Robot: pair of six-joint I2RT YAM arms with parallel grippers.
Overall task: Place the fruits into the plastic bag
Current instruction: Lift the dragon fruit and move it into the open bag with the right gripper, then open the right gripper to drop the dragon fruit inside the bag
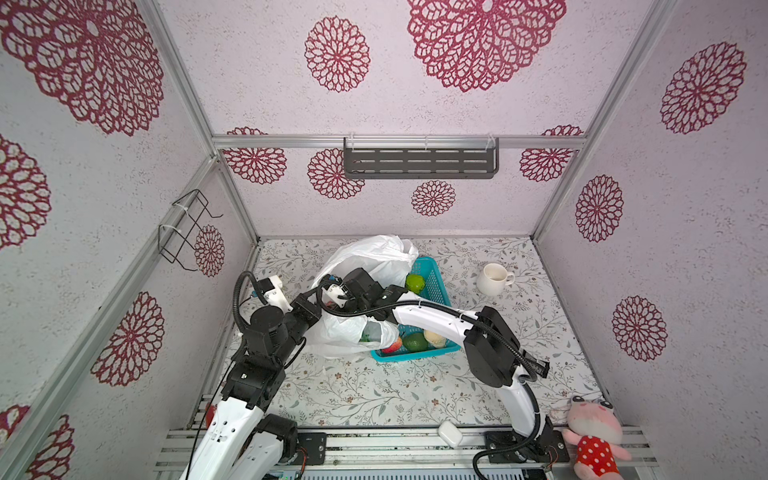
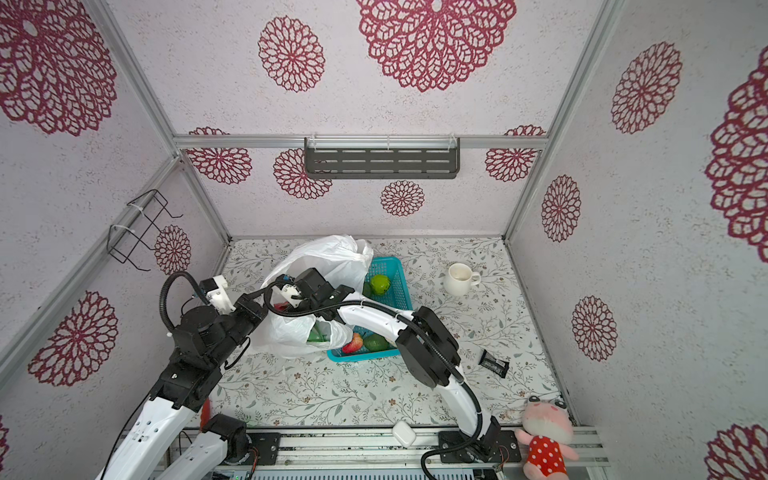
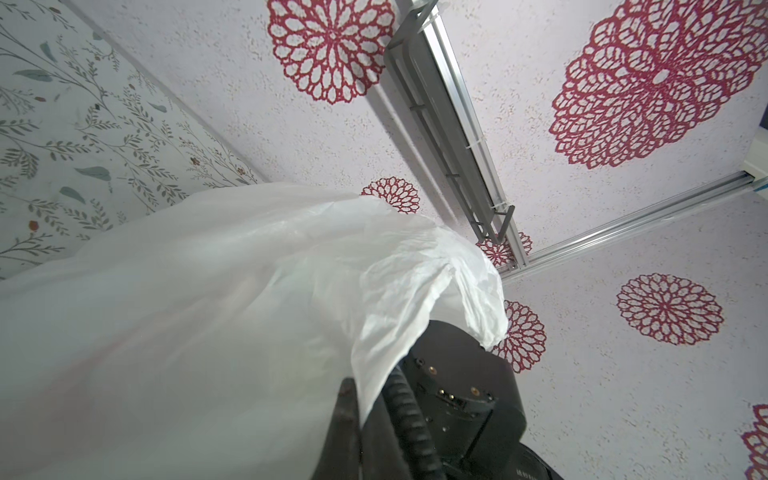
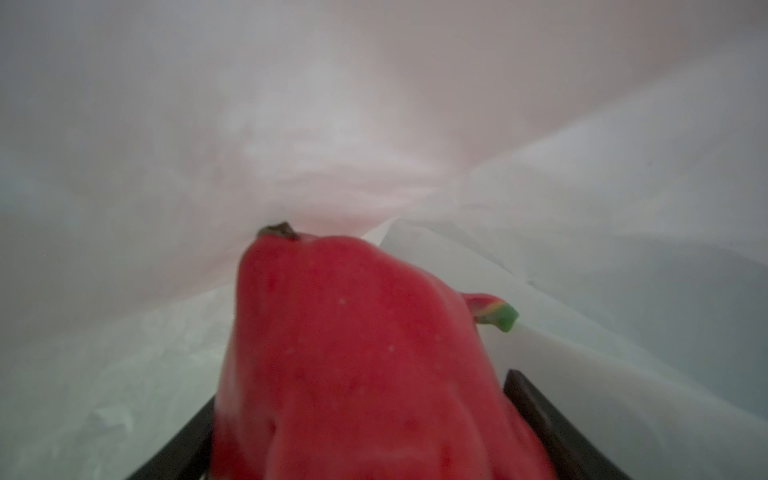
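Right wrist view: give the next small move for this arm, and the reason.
Probably open the right gripper and let go. Its fingers flank the red fruit, and the white film of the plastic bag fills the view all around them, so the fruit looks to be already inside.

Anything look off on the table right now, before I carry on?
Yes: the plastic bag sags over the basket's left side, hiding part of it. A plush toy and a small white case lie off the mat on the front rail.
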